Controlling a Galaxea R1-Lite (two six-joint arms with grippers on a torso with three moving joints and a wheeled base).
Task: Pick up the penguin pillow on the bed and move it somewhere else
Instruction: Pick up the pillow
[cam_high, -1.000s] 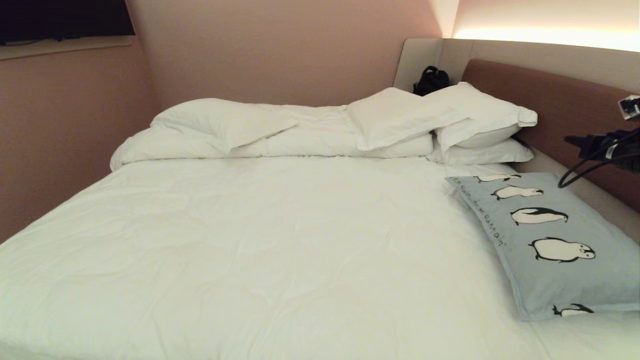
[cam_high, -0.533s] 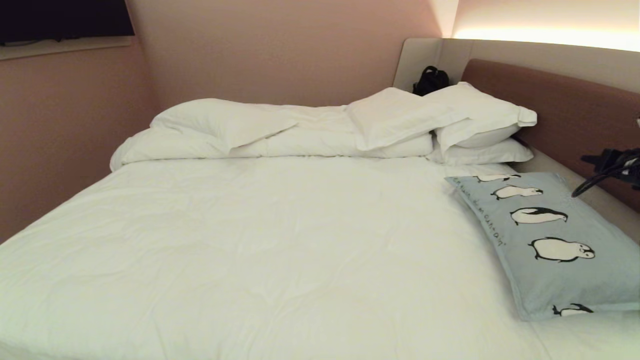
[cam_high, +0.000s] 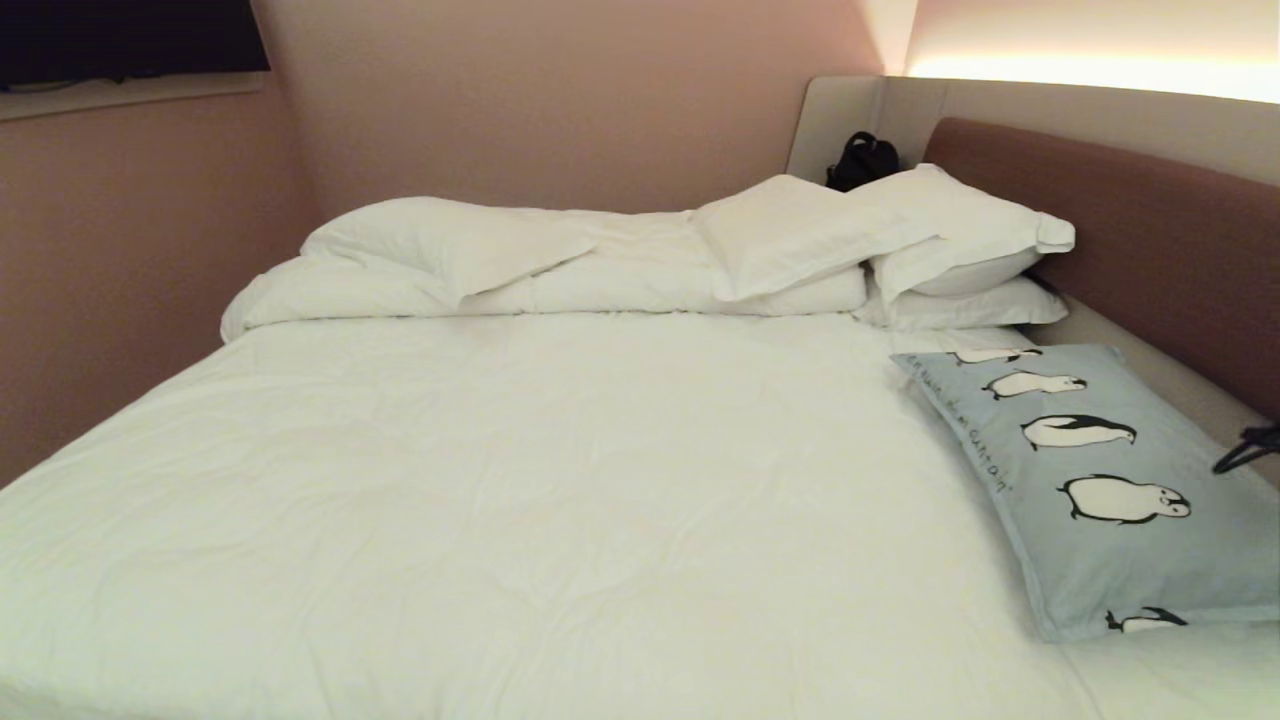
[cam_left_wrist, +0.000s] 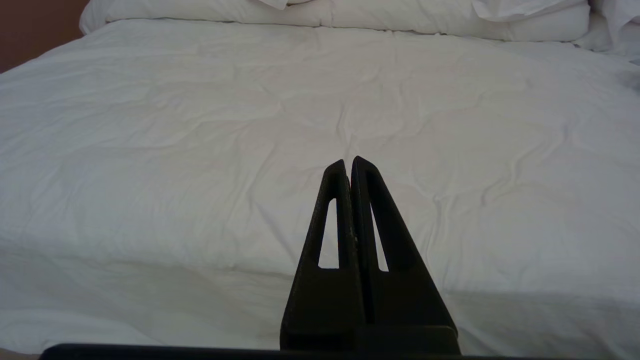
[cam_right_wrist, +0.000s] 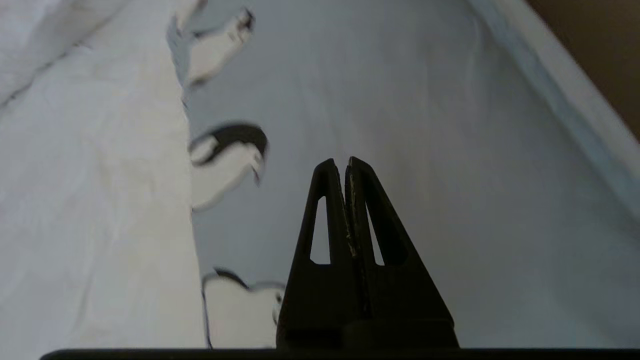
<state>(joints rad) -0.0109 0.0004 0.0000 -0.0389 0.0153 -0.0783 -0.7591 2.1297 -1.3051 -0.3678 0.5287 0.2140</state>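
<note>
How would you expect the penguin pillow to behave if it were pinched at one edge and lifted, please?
The penguin pillow looks plump and soft, so it would probably sag and fold rather than stay flat. Its thin flat border seems the easiest part to pinch. Pushed, it would likely slide over the sheet of the bed, not roll.

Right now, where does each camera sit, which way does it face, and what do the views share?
Head: high at the bed's side, looking down across it to the white pillows and headboard; only a black cable shows at the right edge.
Left wrist: low beside the mattress, facing over the sheet; shut left end effector in front.
Right wrist: over the penguin pillow; shut right end effector in front.
Shared: head and right wrist both see the penguin pillow.
</note>
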